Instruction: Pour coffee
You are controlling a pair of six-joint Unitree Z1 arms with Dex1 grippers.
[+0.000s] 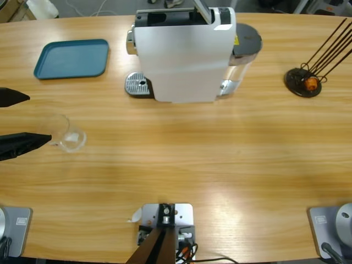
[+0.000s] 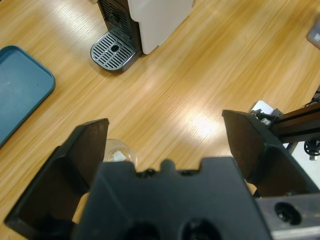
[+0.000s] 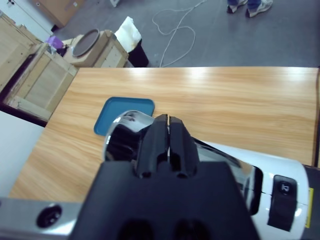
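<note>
The left hand [image 1: 25,118] comes in high from the bench's [image 1: 220,154] side edge with its two black jaws spread wide; the clear tumbler glass [image 1: 67,133] stands just ahead of the nearer jaw's tip, roughly between the two tips and gripped by neither; in the left wrist view the glass [image 2: 119,151] shows just above the hand's [image 2: 170,145] black body, close beside one jaw; whether any coffee lies in it cannot be told, for the glass looks clear. Further ahead of this hand stands the big white coffee machine [image 2: 155,20], its round perforated drip tray [image 2: 113,50] bare; off to one side of the hand lies a blue tray [image 2: 20,95].

The right hand [image 3: 169,145] has its jaws pressed together, holding nothing; it hangs directly over the machine's [image 3: 265,185] top, above the shiny chrome part [image 3: 122,135]; beyond it lie the blue tray [image 3: 112,112] and open bench [image 3: 225,100]. A wire capsule stand [image 1: 303,81] sits at the bench's far end, well apart from the left hand.
</note>
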